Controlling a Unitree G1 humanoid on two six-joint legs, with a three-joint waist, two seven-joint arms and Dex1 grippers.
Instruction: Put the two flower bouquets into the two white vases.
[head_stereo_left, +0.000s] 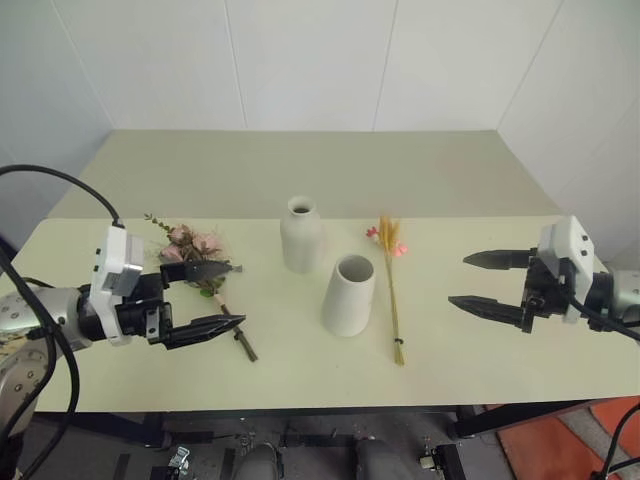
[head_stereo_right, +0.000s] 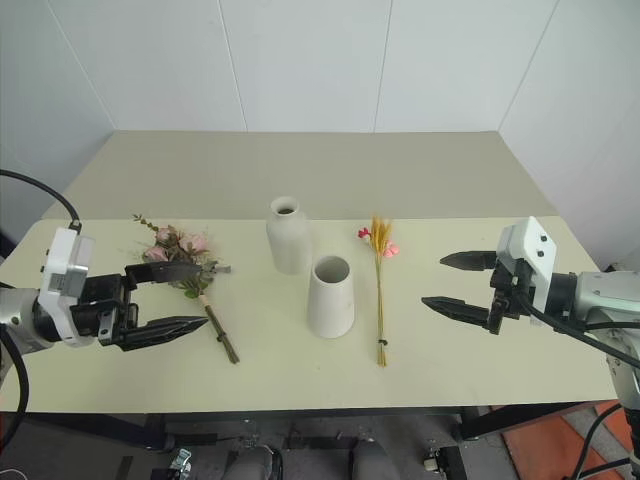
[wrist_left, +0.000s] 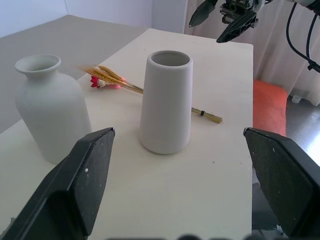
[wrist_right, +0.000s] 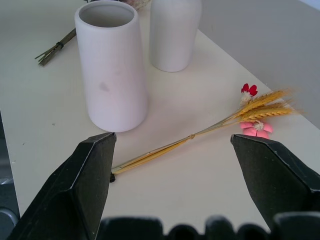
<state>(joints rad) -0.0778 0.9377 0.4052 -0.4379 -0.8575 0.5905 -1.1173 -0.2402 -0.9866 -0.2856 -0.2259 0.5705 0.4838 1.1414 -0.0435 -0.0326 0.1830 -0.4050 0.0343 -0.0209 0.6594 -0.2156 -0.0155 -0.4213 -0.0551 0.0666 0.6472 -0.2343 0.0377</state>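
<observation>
At the middle of the pale desk (head_stereo_left: 300, 360) stand the two white vases, close together but apart. The bottle-shaped vase (head_stereo_left: 301, 235) has a rounded shoulder, a short narrow neck and a small flared mouth; it stands upright. The cone vase (head_stereo_left: 348, 295), at about 5 o'clock from the bottle one and nearer the desk's front edge, is matte, wider at the foot than at its broad round mouth, and also upright. Both are empty.

The wheat bouquet (head_stereo_left: 392, 285) lies flat on the desk at 3 o'clock from the cone vase, just beside it without touching. It is a slim bunch of golden stalks bound near the cut end, its ears and a few small pink-red blooms pointing to 12 o'clock and its stems to 6 o'clock.

The rose bouquet (head_stereo_left: 195, 250) lies at 9 o'clock from the bottle vase, well apart from it: a bushy bunch of pale pink roses with grey-green leaves and a thin sprig, its brown stems running toward 5 o'clock.

The left end effector (head_stereo_left: 220, 297) hovers over the rose bouquet's stems with its two black fingers spread wide, holding nothing. The right end effector (head_stereo_left: 477, 281) hangs at 3 o'clock from the wheat bouquet, well clear of it, fingers likewise wide apart and empty, pointing toward the vases.
</observation>
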